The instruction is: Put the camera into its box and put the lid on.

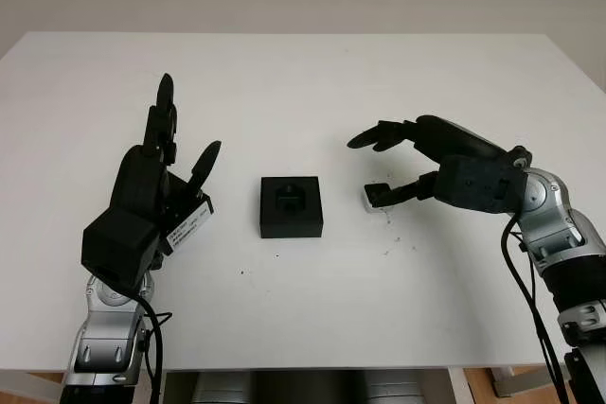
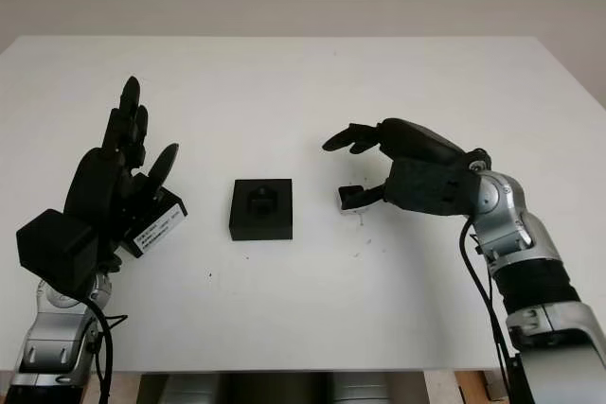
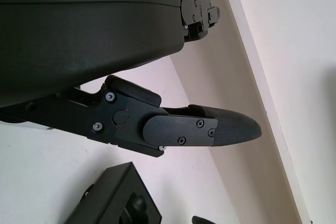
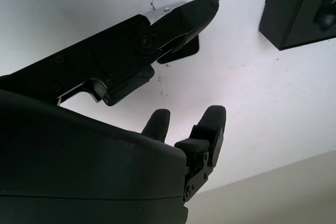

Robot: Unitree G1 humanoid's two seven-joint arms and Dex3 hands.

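Note:
A black square box (image 1: 291, 206) lies in the middle of the white table, its top recess holding a dark round-fronted part. The box corner also appears in the right wrist view (image 4: 302, 6) and the left wrist view (image 3: 113, 198). A small black-and-white object (image 1: 376, 198), likely the camera, lies on the table to the box's right. My right hand (image 1: 390, 166) is open right over it, thumb tip (image 4: 202, 8) against it and fingers arched above. My left hand (image 1: 185, 134) is open, raised left of the box.
The white table (image 1: 312, 92) stretches wide behind and in front of the box. A few small dark specks mark the surface near the right hand. The table's front edge runs just above both arms' bases.

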